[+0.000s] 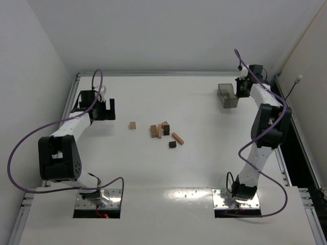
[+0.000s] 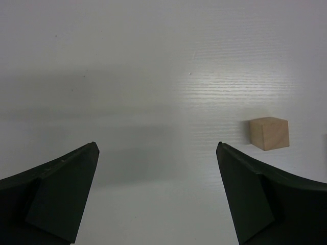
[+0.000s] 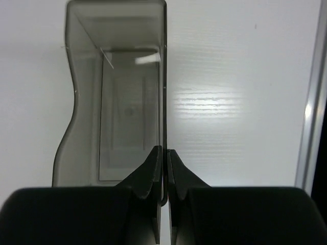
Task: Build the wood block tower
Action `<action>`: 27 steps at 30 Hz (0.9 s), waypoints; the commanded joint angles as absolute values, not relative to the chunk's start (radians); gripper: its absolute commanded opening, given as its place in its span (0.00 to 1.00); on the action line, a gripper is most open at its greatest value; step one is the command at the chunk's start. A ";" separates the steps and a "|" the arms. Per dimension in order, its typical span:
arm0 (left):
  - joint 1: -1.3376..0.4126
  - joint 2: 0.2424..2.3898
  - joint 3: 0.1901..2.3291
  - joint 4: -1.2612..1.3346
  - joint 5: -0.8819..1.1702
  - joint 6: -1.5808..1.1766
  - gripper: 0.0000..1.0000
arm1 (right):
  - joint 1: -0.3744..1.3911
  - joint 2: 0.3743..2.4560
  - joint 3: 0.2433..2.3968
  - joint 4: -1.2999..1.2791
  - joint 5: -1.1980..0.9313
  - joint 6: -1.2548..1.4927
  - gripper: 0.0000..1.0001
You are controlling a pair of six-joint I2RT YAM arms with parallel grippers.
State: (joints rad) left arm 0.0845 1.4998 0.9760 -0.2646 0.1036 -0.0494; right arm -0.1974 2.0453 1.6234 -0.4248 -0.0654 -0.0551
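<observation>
Left tool (image 1: 104, 109) stands wide open and holds nothing, poised over bare desk (image 1: 179, 173) in the left of the top view. No tower is standing. The wood blocks (image 1: 162, 129) lie loose in a small cluster at mid-frame. A long tan block (image 1: 178, 138) at its lower right edge lies with its axis running from upper left to lower right, and a dark cube (image 1: 172, 144) sits just beside it.

One tan cube (image 1: 133, 125) sits apart from the cluster, between it and my left tool. In the left wrist view this cube (image 2: 269, 133) lies to the right of the open fingers, outside the right one (image 2: 255, 194) and not between the pair. I judge that a grasp calls for a shift towards frame right first.

My right tool (image 3: 164, 153) is closed on the thin right wall of the tray (image 3: 84, 117) in the upper right of the top view, well apart from every block. The left arm is the nearer one.
</observation>
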 commanded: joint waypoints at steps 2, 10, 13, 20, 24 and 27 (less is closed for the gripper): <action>0.078 1.531 1.029 -0.255 0.100 -0.035 1.00 | -0.193 2.014 1.489 -0.192 -0.085 -0.031 0.00; 0.078 1.574 1.061 -0.245 0.100 -0.046 1.00 | -0.215 2.071 1.565 -0.235 -0.038 -0.026 0.00; 0.078 1.574 1.062 -0.245 0.109 -0.046 1.00 | -0.204 2.071 1.577 -0.262 0.024 -0.037 0.06; 0.078 1.565 1.052 -0.256 0.118 -0.037 1.00 | -0.204 1.984 1.577 -0.295 0.066 -0.049 0.71; 0.078 1.536 1.052 -0.274 0.138 -0.025 1.00 | -0.195 1.820 1.455 -0.254 0.066 -0.070 0.70; 0.078 1.474 1.043 -0.275 0.138 0.023 1.00 | -0.172 1.578 1.300 -0.215 -0.110 -0.159 0.70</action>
